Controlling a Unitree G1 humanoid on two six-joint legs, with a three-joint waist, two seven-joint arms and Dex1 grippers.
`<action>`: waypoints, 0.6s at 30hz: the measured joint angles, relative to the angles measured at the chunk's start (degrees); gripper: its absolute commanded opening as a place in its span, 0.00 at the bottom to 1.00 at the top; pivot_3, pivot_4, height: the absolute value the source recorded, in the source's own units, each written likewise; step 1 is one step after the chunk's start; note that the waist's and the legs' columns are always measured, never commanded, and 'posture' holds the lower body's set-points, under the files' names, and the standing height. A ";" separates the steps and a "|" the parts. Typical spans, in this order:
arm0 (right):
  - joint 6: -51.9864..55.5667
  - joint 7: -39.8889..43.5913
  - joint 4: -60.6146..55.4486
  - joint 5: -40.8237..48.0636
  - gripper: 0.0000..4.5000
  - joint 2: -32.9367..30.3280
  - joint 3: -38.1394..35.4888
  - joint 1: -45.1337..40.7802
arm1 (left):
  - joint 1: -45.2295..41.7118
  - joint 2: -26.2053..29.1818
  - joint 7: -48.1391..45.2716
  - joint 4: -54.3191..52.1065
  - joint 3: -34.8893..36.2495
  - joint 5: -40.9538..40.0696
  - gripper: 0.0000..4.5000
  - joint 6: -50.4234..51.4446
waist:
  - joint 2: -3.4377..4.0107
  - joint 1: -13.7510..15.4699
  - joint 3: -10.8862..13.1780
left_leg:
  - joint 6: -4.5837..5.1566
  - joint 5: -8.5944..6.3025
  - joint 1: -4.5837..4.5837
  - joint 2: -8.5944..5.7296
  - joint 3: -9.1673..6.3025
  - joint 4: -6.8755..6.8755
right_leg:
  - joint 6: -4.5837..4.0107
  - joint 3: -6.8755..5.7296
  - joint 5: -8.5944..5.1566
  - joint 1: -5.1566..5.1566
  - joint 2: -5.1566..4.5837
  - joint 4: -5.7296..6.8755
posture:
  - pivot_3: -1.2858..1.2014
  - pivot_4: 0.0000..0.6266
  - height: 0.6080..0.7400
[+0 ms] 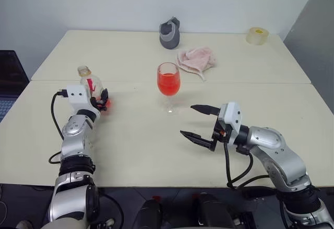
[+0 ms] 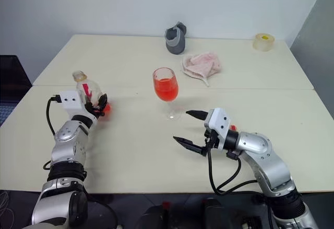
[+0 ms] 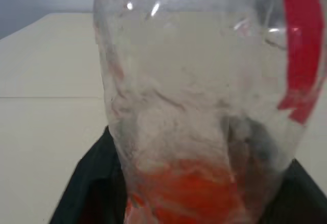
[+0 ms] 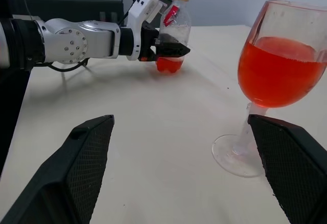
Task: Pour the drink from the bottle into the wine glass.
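Bottle point(image 1: 88, 85) upright between left gripper point(image 1: 103, 100)

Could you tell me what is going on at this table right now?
The pouring looks done: the wine glass stands mid-table holding most of the red drink. The left gripper is around the upright bottle, which stands on the table with only a little red left. The right gripper hangs open near the glass, touching nothing.
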 measured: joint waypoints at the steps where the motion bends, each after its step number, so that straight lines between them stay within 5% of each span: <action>1: 0.03 -0.14 0.00 0.00 1.00 0.00 0.00 0.00 | -0.01 0.00 -0.15 0.00 0.01 -0.06 0.92 -0.09 | 0.00 0.00 0.00 | 0.00 0.00 0.00 0.00 0.00 0.00 | 0.00 0.00 0.00 0.00 0.00 0.00 | 0.52 0.24 1.00; 3: 0.07 -0.33 0.00 0.00 1.00 0.00 0.00 0.00 | 0.10 0.00 -0.24 -0.02 0.02 -0.21 1.00 -0.07 | 0.00 0.00 0.00 | 0.00 0.00 0.00 0.00 -0.01 0.00 | 0.00 0.00 0.00 0.00 0.00 0.00 | 0.52 0.24 1.00; 11: 0.12 -0.69 0.00 -0.48 1.00 -0.13 0.04 0.37 | 5.84 2.57 -3.11 -6.66 -0.02 -1.58 1.00 3.94 | 0.00 -0.20 0.00 | 0.01 -0.01 0.04 0.02 -0.03 -0.04 | 0.00 0.01 0.00 0.00 0.01 0.00 | 0.52 0.24 1.00; 18: 1.99 -1.73 -1.93 -0.46 1.00 -2.61 -1.22 5.11 | 17.99 4.12 -4.37 -22.79 0.46 -4.23 1.00 13.24 | 0.01 -0.09 0.00 | 0.03 -0.02 0.04 0.15 -0.03 -0.09 | 0.00 0.03 -0.01 0.03 -0.16 -0.06 | 0.52 0.24 1.00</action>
